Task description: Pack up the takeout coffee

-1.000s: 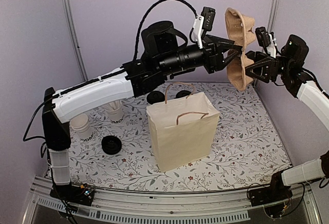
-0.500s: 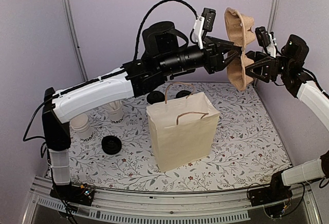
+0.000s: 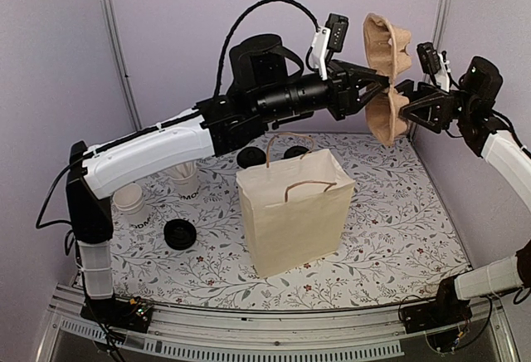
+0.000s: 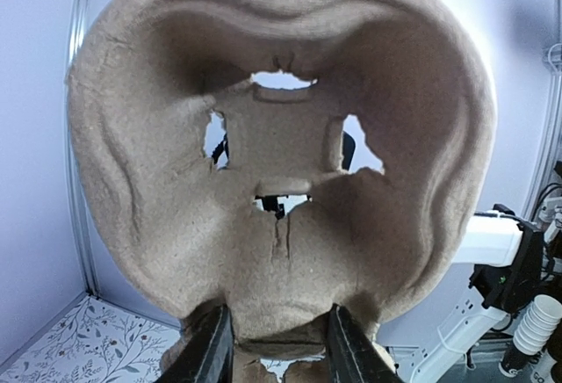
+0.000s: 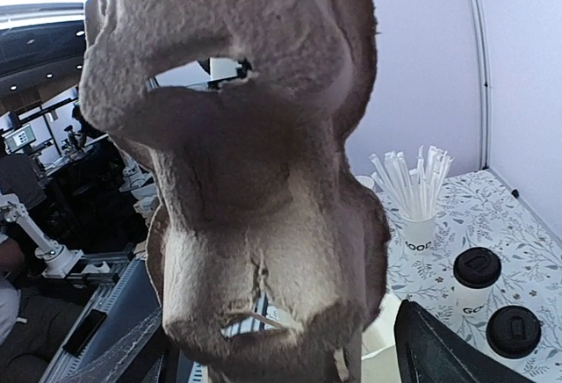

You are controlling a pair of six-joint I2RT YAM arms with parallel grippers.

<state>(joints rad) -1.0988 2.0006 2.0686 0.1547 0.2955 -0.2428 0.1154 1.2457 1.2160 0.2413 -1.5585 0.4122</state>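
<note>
holding a pulp carrier [image 4: 281,163] aloft
left hand [image 4: 279,352] clamped on its narrow middle, arm stretched high above the bag [image 3: 294,212]; right hand [image 3: 404,106] at the far side, grip unclear; takeout coffee [image 5: 477,276] on the worktop [image 3: 398,229] behind the bag.

Even soft light, faint shadows, pulp tray [image 5: 263,225] slightly blurred close-up, fisheye edges

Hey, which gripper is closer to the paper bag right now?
Left. The left gripper, clamping the pulp carrier, hangs high above the far right corner of the paper bag; the right gripper sits further right, beyond it.
</note>
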